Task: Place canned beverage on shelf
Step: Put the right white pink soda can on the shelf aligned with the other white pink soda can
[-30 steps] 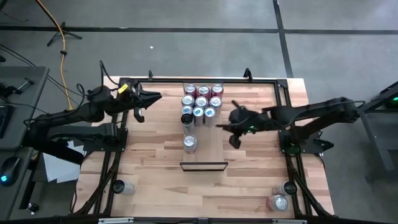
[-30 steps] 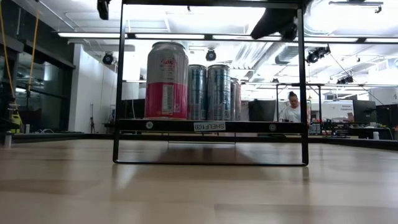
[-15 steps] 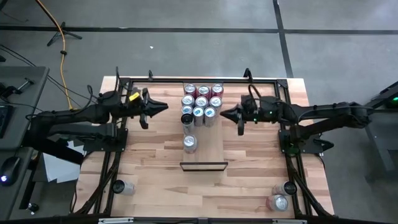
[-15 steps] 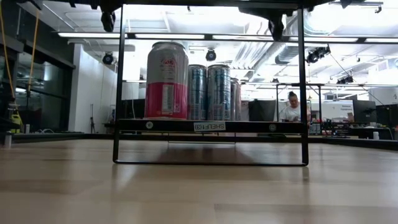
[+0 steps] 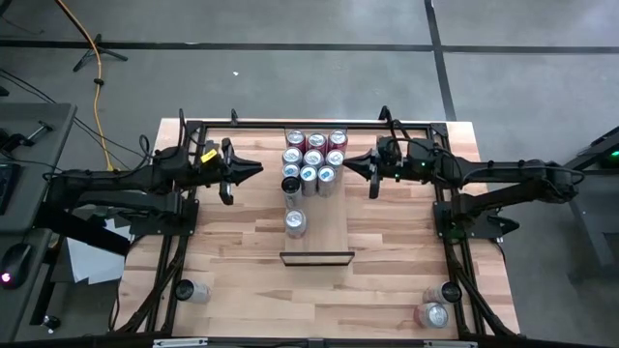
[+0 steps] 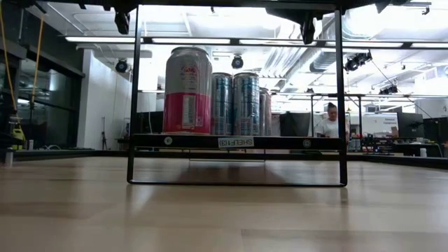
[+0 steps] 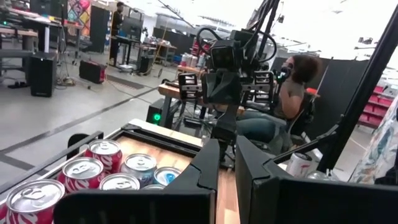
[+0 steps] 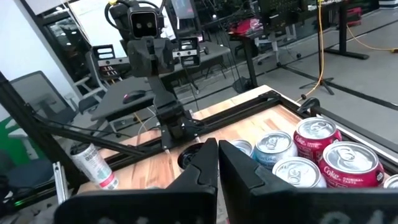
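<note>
Hovering either side of the cans (image 5: 313, 159) packed on the shelf (image 5: 329, 227), the left tool (image 5: 253, 168) and right tool (image 5: 350, 170) are both clenched and empty. One can (image 5: 295, 222) stands alone nearer the shelf's dark end. Spare cans (image 5: 437, 302) wait at the counter (image 5: 242, 242) corners; reaching across could topple the tight cluster.
</note>
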`<state>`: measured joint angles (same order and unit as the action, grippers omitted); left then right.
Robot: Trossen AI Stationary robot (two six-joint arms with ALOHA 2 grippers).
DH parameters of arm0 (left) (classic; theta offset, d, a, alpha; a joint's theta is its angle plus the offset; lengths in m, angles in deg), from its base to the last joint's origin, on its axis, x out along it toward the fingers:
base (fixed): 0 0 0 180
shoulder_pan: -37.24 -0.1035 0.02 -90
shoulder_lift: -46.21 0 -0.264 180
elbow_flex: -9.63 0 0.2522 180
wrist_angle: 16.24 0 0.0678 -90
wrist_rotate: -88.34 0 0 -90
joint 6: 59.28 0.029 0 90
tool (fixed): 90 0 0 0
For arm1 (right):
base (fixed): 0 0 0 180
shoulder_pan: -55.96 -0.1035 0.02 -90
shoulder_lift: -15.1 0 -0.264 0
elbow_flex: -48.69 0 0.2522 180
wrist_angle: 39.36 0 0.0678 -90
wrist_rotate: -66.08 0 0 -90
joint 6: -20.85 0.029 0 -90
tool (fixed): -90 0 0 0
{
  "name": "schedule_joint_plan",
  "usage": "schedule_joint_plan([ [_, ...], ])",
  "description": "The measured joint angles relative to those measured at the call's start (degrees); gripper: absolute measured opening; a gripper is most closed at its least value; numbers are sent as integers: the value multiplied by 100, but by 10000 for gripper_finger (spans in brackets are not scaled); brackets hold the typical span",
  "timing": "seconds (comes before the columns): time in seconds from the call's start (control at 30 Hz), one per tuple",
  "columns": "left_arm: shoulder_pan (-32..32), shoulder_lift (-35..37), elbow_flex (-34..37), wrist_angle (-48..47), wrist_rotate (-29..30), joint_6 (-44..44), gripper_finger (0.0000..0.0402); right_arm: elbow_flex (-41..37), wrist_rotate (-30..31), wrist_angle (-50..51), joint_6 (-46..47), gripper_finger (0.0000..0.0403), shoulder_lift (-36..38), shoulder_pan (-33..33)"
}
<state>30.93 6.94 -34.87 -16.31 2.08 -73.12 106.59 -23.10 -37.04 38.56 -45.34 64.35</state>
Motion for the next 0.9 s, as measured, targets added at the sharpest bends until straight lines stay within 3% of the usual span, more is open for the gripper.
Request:
schedule_joint_plan([
  [0.3,0,0,0,13,16,208,0,0,0,-2,-19,1,0,0],
  [0.43,0,0,0,40,16,208,0,0,86,-2,14,22,0,0],
  [0.57,0,0,0,37,15,208,0,0,264,-2,27,83,-2,-13],
  [0.9,0,0,0,31,14,199,0,0,466,-2,433,292,-2,-18],
])
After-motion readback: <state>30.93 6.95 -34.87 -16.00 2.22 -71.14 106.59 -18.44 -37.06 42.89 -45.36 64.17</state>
